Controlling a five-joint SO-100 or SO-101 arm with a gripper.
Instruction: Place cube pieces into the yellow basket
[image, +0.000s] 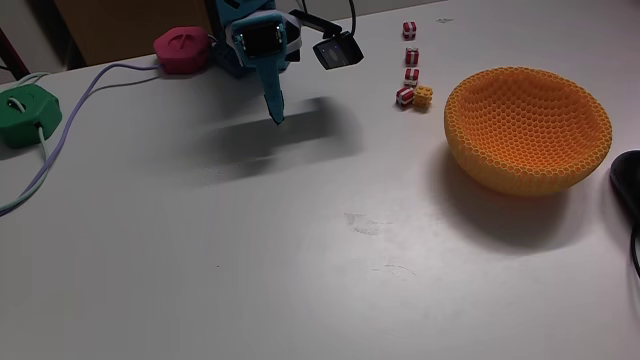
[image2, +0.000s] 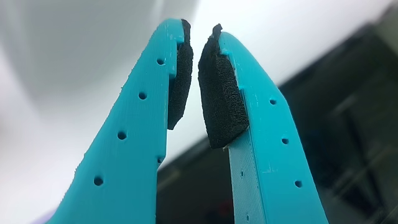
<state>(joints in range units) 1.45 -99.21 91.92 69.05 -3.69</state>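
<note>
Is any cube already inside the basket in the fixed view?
No, the basket looks empty inside, and the cubes stand on the table to its left.

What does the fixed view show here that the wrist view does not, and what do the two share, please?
Fixed view alone: the yellow basket at the right, with no cube visible inside; the cube pieces in a short row left of it, four red-and-white and one yellow-orange; a pink hexagonal box and a green hexagonal box with cables at the left. Wrist view alone: the black foam pads lining the teal fingers, nearly touching, a thin gap between them and nothing held. Both share the pincer, its tip above bare white table.
</note>
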